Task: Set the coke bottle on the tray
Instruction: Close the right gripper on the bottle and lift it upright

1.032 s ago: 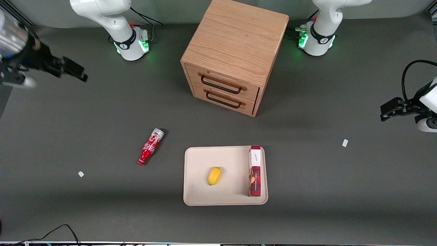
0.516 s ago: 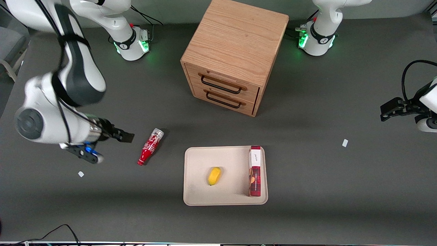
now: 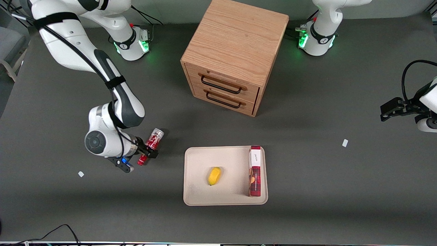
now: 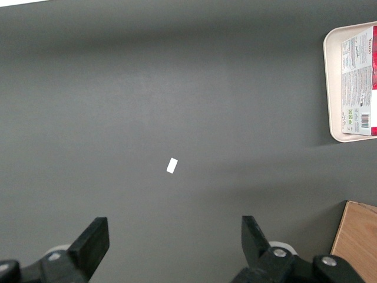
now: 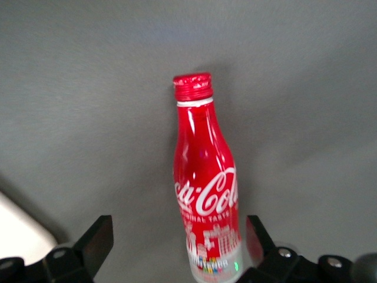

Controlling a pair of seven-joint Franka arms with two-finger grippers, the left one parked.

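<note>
Half the coke bottle hides under gripper — fingers spread.

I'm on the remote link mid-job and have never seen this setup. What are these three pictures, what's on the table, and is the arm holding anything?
One picture looks down on the table from the front; the other two come from cameras on each arm's wrist. The white jointed machines are robot arms. The working arm's gripper is open, hovering above the coke bottle, which lies on its side on the dark table. Nothing is held yet; in the right wrist view the bottle sits beyond the spread fingers. The tray lies beside the bottle, toward the parked arm's end, and carries a small yellow fruit and a red-and-white box. A wooden drawer cabinet stands farther from the front camera.
</note>
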